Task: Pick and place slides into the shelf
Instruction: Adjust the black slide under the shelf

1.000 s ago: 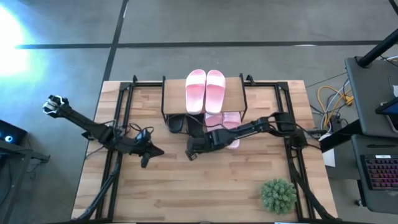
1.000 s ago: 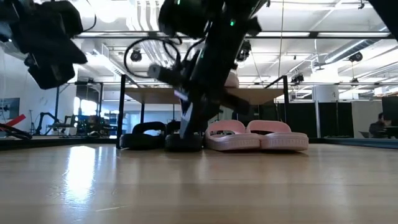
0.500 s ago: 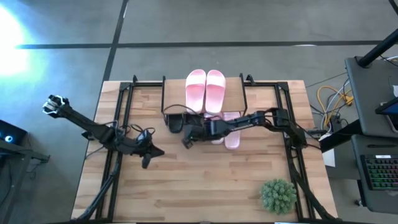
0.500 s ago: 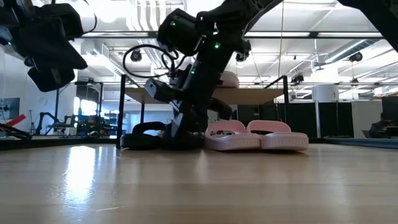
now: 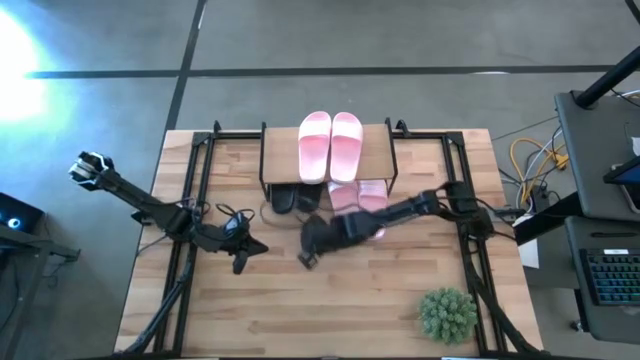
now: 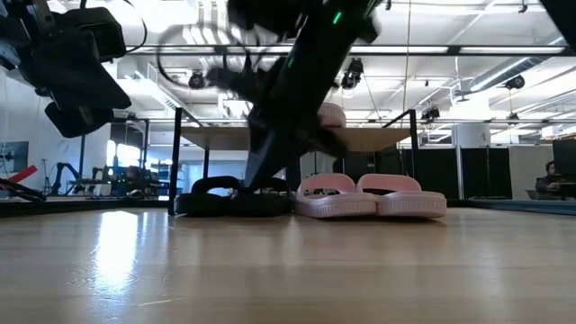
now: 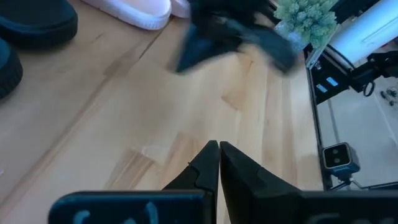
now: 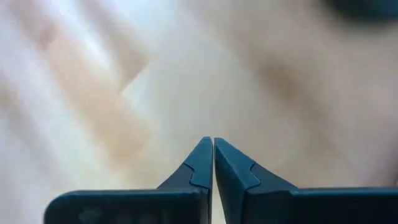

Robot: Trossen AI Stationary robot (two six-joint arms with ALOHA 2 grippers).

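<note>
Two pink slides [image 5: 330, 145] lay side by side on the shelf [image 5: 376, 157], long axes running near-to-far. Right gripper [image 8: 212, 155] fingers were pressed together, empty; the left gripper [image 7: 219, 160] likewise.

Both arms reach inward, left pincer [image 5: 243, 262] and right pincer [image 5: 308, 256] closed, empty.

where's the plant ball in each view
High view: the plant ball sits at the table's near right corner.
Low view: not in it.
Left wrist view: at the table's edge, beyond the blurred right arm.
Right wrist view: not in it.
Shared landmark: the pink slides under the shelf, also in the left wrist view.
</note>
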